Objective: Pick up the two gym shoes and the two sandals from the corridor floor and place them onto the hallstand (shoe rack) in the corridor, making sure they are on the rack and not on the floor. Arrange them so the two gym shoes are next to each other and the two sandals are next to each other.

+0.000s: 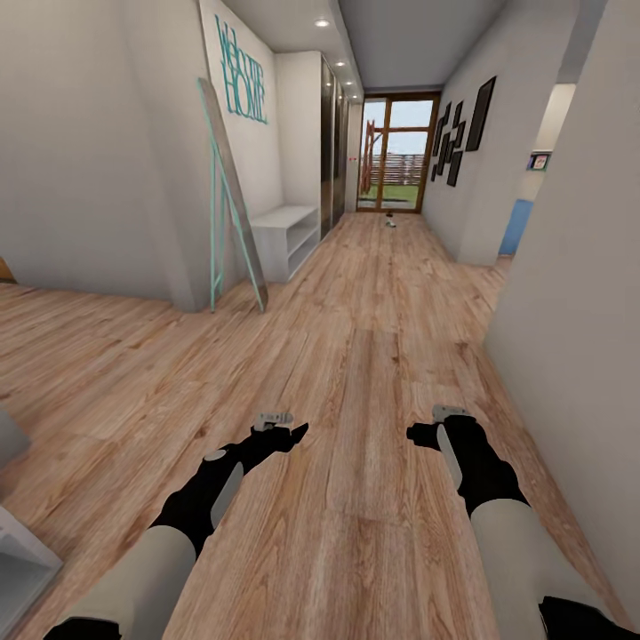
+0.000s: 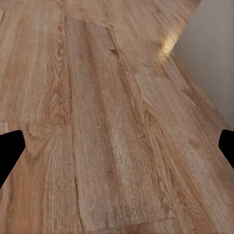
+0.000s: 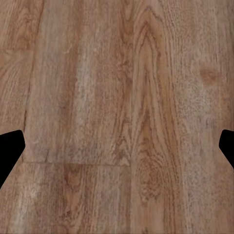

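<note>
Far down the light brown wood-plank corridor floor (image 1: 373,302), near the glazed wooden door (image 1: 396,156), lie small objects (image 1: 390,222), probably the shoes but too small to tell. The pale grey-white hallstand (image 1: 286,233) stands against the corridor's left wall, past a leaning turquoise-framed mirror (image 1: 233,200). This looks like the approach: next comes driving forward. The black left gripper (image 1: 296,435) and right gripper (image 1: 416,434) hang empty over bare planks, jaws spread wide.

I look down a corridor: floor (image 1: 356,338) runs ahead to a glass door (image 1: 396,156) at the far end. The hallstand (image 1: 286,236) stands against the left wall, a leaning ladder frame (image 1: 233,204) just before it. Small things (image 1: 389,219), too far to tell, lie on the floor near the door. Pictures (image 1: 462,129) hang on the right wall.
</note>
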### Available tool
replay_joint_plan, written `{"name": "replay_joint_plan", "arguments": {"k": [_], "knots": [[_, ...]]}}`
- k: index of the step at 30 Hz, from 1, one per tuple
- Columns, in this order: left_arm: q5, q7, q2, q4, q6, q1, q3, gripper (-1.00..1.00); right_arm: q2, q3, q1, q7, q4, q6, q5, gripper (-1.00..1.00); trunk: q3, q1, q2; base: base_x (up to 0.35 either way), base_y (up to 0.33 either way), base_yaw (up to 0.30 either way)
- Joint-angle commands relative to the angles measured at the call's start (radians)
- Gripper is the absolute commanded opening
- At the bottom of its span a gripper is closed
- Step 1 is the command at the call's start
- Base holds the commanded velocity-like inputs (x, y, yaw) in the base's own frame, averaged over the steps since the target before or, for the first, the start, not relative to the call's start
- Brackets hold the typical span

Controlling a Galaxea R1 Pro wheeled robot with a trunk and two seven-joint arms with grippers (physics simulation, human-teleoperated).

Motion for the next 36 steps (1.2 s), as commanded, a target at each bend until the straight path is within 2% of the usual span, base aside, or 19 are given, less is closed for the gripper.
{"name": "replay_joint_plan", "arguments": {"k": [1, 6, 24, 36], "knots": [[0.011, -0.002, 0.0, -0.001, 0.01, 0.0, -0.001, 1.0, 0.001, -0.003, -0.001, 0.004, -0.001, 0.005, 0.009, 1.0, -0.001, 0.0, 0.0, 0.0, 0.0, 0.0], [0.011, -0.002, -0.001, -0.002, 0.01, 0.0, -0.001, 1.0, 0.001, -0.004, -0.001, 0.004, -0.001, 0.005, 0.009, 1.0, 0.015, -0.002, 0.001, 0.0, 0.0, 0.0], [0.011, -0.004, 0.0, -0.001, 0.01, 0.0, -0.001, 1.0, 0.001, -0.002, -0.001, 0.004, 0.0, 0.005, 0.01, 1.0, 0.015, -0.002, 0.001, 0.006, 0.0, 0.0], [0.012, -0.004, 0.0, 0.0, 0.01, 0.0, 0.0, 1.0, 0.001, -0.002, -0.001, 0.004, 0.0, 0.004, 0.014, 1.0, 0.015, -0.002, 0.001, 0.282, 0.0, 0.0]]}}
